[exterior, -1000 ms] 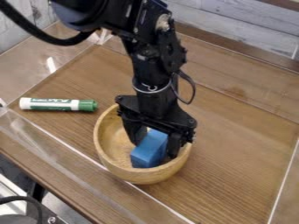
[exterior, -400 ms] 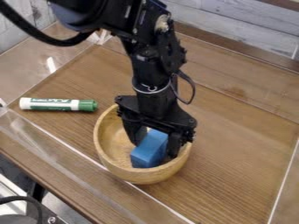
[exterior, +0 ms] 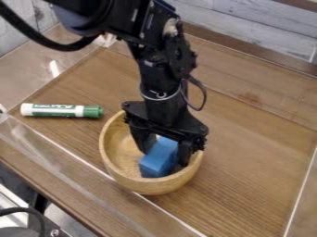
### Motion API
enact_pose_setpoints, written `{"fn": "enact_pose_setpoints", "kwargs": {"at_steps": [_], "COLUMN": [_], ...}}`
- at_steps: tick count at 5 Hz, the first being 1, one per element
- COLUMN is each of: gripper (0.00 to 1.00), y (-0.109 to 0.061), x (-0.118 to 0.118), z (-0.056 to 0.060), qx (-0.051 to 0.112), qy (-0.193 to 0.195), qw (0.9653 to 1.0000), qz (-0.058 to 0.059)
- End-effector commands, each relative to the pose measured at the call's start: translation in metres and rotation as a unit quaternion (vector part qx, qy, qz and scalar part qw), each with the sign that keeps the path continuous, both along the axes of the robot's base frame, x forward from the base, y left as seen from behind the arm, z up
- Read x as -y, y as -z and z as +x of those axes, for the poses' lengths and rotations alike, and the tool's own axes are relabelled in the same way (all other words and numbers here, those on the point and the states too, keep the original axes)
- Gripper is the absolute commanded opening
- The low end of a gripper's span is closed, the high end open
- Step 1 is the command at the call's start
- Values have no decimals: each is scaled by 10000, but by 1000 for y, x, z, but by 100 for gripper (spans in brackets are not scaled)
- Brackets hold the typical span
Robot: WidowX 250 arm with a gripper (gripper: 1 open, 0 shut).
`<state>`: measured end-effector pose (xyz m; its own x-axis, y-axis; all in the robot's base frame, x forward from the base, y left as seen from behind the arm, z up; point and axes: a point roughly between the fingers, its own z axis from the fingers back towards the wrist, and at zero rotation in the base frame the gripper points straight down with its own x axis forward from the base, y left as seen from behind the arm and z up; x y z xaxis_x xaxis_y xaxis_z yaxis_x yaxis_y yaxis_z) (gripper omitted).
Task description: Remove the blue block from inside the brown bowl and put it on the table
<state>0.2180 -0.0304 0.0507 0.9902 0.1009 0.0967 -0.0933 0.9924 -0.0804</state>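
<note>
The brown bowl (exterior: 118,165) sits on the table (exterior: 247,120) near its front edge. Inside it the blue block (exterior: 158,157) stands tilted near the bowl's middle. My gripper (exterior: 162,148) reaches down into the bowl from above, its jaws open. The black fingers (exterior: 186,151) straddle the block's upper end, one on each side. Whether the pads touch the block I cannot make out. The block's lower part rests on the bowl's floor.
A green-and-white marker (exterior: 59,111) lies on the table to the left of the bowl. Low clear plastic walls (exterior: 305,176) edge the tabletop at the right and front. The black arm (exterior: 155,46) rises behind the bowl.
</note>
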Motion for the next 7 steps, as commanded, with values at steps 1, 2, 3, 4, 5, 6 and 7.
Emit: {"fn": "enact_pose_setpoints", "kwargs": {"at_steps": [1,2,3,4,5,6,7], "gripper": [100,0,0,0,0,0,0], "y": [1,4,3,2,0,-2,-4], "x": [1,1,1,1,1,1,1], "z": [4,4,5,6,8,9,11], "qx": [95,88,90,92,95,99,102], "qy": [-3,-11,-17,-23,-29,-36,-43], "qw": [10000,10000,10000,10000,9999,9999,9999], "qz": [-8,7,19,30,42,53,61]}}
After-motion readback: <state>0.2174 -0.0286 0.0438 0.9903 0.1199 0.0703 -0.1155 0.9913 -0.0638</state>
